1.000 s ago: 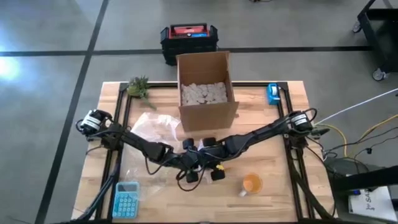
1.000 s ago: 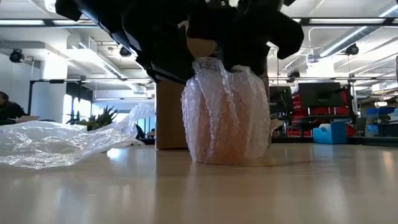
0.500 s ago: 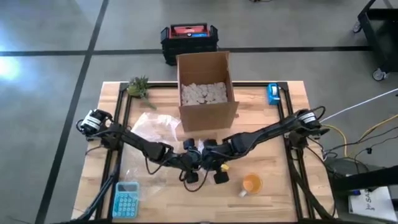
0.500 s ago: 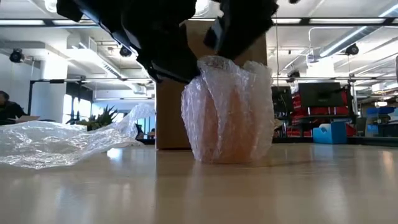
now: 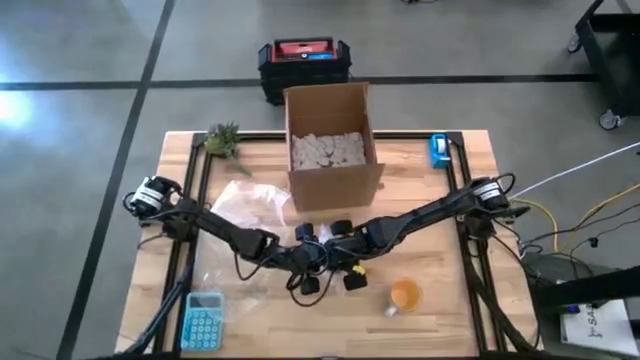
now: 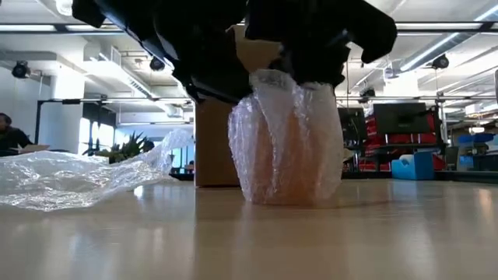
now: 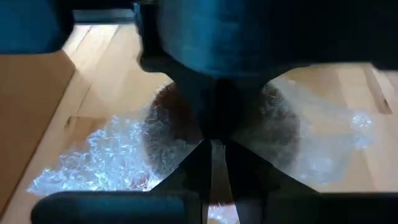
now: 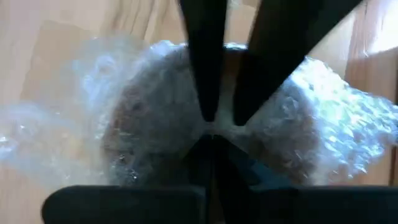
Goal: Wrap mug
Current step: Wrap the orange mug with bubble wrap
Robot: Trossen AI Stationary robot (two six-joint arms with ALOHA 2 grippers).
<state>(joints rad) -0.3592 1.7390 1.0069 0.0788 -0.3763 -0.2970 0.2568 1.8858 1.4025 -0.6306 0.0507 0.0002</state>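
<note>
**Two grippers down on one wrapped mug**

Meeting over the middle of the table [image 5: 440,300], toward its near edge: one left gripper [image 5: 313,262] and one right gripper [image 5: 345,262], side by side, just in front of the single cardboard box [image 5: 330,140]. Beneath them, seen level from the low view, one mug [image 6: 286,159] standing upright on the wood, swathed all round in bubble wrap [image 6: 257,140], orange showing faintly through the plastic. Pinched tight on the gathered wrap at the mug's top, both pairs of fingers, drawn in close with hardly a gap in either wrist view. Dark arm bodies crowding the top of the wrapped bundle.

Elsewhere, counted off: one loose sheet of clear plastic [image 5: 250,205] lying toward the left side beside the box; one small green plant [image 5: 222,138] at the far left corner; one blue calculator [image 5: 203,321] at the near left corner; one orange cup [image 5: 405,295] toward the near right; one blue tape dispenser [image 5: 439,150] at the far right edge. Inside the box, a layer of pale packing pieces.
</note>
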